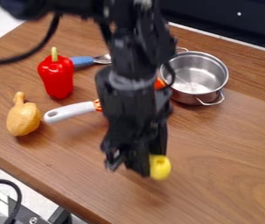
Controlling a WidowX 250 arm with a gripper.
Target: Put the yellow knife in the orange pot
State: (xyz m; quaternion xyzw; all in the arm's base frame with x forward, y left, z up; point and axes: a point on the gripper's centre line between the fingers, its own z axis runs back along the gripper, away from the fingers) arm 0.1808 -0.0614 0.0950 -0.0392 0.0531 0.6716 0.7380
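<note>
Near the lower middle of the camera view, the black gripper (130, 166) hangs over the wooden table, shut on the yellow knife (159, 167). Only a rounded yellow end of the knife sticks out at its right side; the gripper hides the rest. Behind the arm lies an orange pot or pan with a white handle (70, 112) pointing left. Small orange parts (159, 83) of it show beside the arm, but the arm covers its bowl.
A silver metal pot (197, 75) with wire handles stands right of the arm. To the left are a red pepper (57, 76), a toy drumstick (23, 117) and a blue-handled utensil (81, 61). The table's front edge (41, 187) runs along the lower left.
</note>
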